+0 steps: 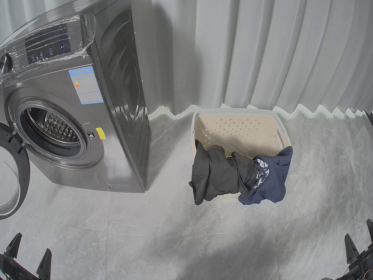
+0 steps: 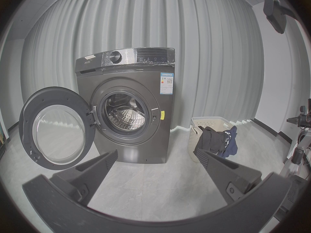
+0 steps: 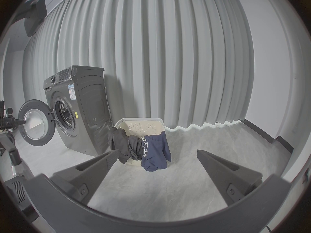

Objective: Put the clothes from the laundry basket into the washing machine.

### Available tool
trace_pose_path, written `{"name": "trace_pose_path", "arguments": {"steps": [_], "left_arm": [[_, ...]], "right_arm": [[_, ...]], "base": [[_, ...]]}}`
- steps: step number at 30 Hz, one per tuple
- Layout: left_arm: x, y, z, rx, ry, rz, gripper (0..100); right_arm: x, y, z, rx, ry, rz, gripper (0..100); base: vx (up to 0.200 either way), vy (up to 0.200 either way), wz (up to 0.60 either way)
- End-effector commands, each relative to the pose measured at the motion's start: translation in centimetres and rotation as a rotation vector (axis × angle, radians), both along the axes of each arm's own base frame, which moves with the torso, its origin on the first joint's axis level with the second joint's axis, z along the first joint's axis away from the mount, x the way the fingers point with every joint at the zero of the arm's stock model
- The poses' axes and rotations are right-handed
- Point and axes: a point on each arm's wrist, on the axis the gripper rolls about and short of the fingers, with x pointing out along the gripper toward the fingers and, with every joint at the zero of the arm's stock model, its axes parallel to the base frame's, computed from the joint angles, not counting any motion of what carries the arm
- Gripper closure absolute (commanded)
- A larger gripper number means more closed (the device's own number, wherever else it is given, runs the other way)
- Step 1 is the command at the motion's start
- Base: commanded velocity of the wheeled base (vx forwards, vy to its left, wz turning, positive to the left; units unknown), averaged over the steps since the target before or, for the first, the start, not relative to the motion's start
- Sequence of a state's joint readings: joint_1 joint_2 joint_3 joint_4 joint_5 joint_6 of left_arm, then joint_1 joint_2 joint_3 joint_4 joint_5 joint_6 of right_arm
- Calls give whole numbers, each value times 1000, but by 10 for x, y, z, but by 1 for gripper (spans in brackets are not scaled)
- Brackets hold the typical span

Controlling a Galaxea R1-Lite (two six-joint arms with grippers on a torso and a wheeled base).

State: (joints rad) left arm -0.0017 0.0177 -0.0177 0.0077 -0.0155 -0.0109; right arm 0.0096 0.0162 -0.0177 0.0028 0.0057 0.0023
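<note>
A pleated grey curtain [image 1: 252, 39] closes off the back of the room, and in front of it, on the robot's left, stands the dark grey front-loading washing machine [image 1: 116, 98]. Its round door [image 1: 11, 175] is swung fully open and the steel drum [image 1: 58, 127] looks empty. Well apart from it, on the marble-patterned floor [image 1: 163, 230], sits the cream laundry basket [image 1: 241, 127]. The clothes bunch at its near side and spill over the rim. A black garment [image 1: 215, 172] hangs down the outside, and a navy garment with white print [image 1: 272, 177] lies against it and partly over it. Nearest the robot, the left gripper [image 1: 32, 244] and the right gripper [image 1: 358, 230] hang low with jaws spread and nothing between them, both far from the basket. The likeliest trouble is that the two garments overlap, so lifting one may drag the other out onto the floor. The pull could also tip or slide the light basket. A dangling sleeve could snag on the drum's lip, and the left arm could knock the open door while swinging across.
</note>
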Motion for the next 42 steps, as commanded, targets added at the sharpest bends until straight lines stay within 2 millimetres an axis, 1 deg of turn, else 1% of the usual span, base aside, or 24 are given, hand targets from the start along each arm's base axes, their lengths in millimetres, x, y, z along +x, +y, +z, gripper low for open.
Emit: {"name": "trace_pose_path", "arguments": {"steps": [1, 10, 22, 34, 42], "left_arm": [[0, 0, -5, -1, -1, 0, 0], [0, 0, -5, -1, -1, 0, 0], [0, 0, -5, 0, -2, 0, 0], [0, 0, -5, 0, -2, 0, 0], [0, 0, -5, 0, -2, 0, 0]], "right_arm": [[0, 0, -5, 1, 5, 2, 0], [0, 0, -5, 1, 5, 2, 0], [0, 0, -5, -1, 5, 2, 0], [0, 0, -5, -1, 5, 2, 0], [0, 0, -5, 1, 5, 2, 0]], "base": [[0, -200, 0], [0, -200, 0], [0, 0, 0], [0, -200, 0], [0, 0, 0]]}}
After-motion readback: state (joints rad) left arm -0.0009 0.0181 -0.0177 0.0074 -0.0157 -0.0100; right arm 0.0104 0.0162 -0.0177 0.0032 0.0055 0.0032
